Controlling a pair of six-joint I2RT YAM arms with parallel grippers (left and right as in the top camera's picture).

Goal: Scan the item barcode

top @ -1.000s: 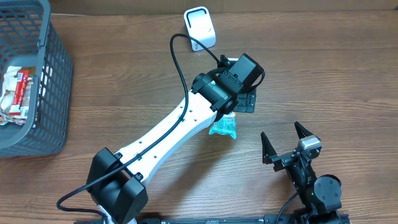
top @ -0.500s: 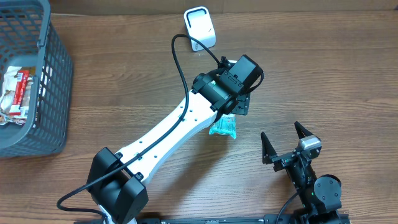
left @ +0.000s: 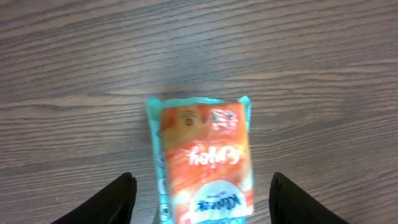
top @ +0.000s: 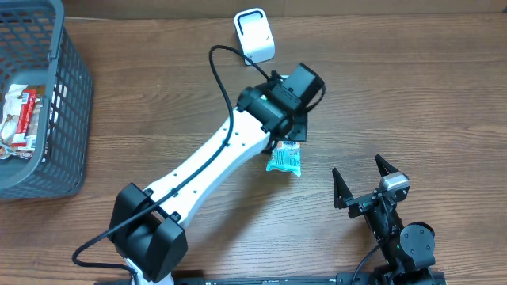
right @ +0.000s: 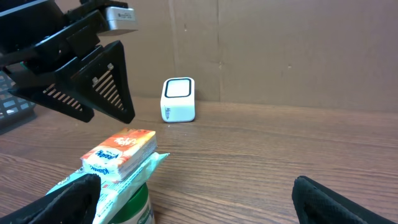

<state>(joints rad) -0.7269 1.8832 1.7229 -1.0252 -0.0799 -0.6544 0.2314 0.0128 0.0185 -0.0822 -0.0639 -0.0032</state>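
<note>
The item is a small orange and teal tissue packet (top: 285,158) lying tilted on top of a green can. In the left wrist view the packet (left: 202,155) lies between my left gripper's (left: 202,178) black fingers (left: 118,199), with gaps on both sides. That gripper (top: 291,131) hangs open over the packet's far end. In the right wrist view the packet (right: 121,151) sits low at the left, below the left fingers (right: 102,78). The white scanner (top: 255,34) stands at the table's back edge. My right gripper (top: 358,168) rests open and empty at the front right.
A grey mesh basket (top: 67,119) holding packaged goods stands at the far left. A cardboard wall (right: 298,50) rises behind the scanner (right: 178,99). A black cable (top: 226,75) loops from the left arm.
The left gripper has shifted a little left and toward the back over the packet, and its jaws have narrowed. The right arm has not moved.
</note>
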